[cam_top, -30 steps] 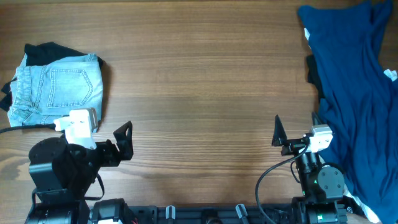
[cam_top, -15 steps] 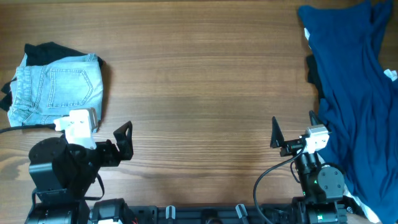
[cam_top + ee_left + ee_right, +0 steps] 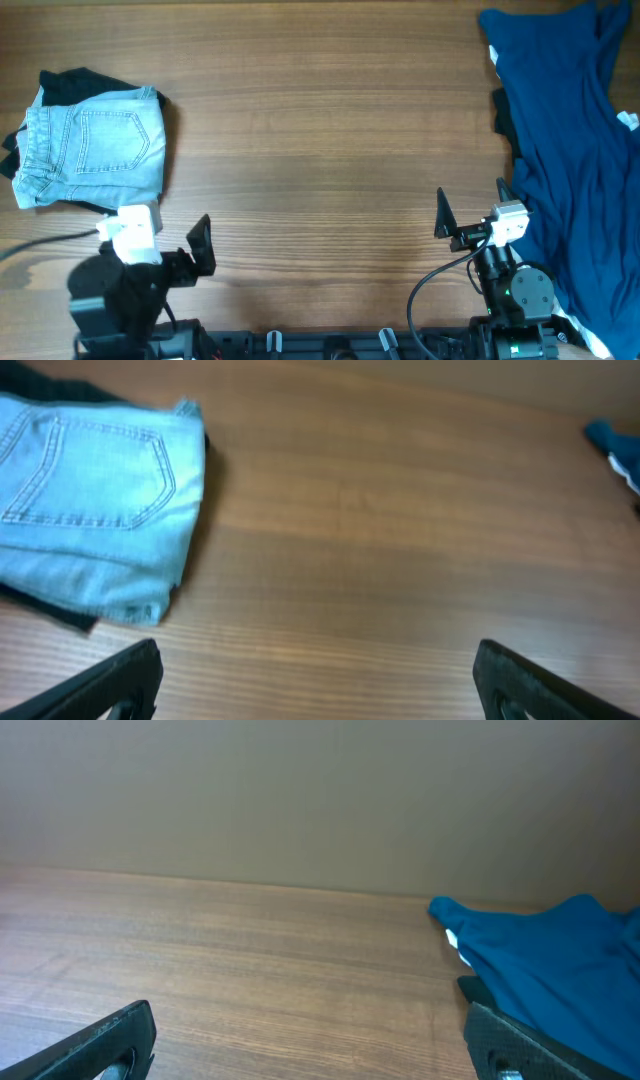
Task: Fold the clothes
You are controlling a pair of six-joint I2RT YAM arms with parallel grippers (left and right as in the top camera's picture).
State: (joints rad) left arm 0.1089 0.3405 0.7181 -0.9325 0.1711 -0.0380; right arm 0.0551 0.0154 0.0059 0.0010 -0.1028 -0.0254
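Observation:
The light-blue denim shorts point(image 3: 90, 145) lie folded at the far left of the table, back pocket up, on top of a black garment point(image 3: 72, 84). The left wrist view shows them at upper left point(image 3: 90, 500), with a strip of the black garment under their near edge point(image 3: 55, 612). My left gripper point(image 3: 162, 234) is open and empty near the table's front edge, apart from the shorts; its jaws stand wide point(image 3: 320, 685). My right gripper point(image 3: 474, 205) is open and empty at the front right point(image 3: 310, 1040).
A large dark navy-blue cloth point(image 3: 570, 130) covers the right side of the table, just right of my right gripper. It shows in the right wrist view point(image 3: 550, 960), and its far tip shows in the left wrist view point(image 3: 615, 445). Bare wood lies between the arms.
My left arm has drawn back toward the table's front edge, away from the shorts. My right gripper shifted very slightly left, then stayed still.

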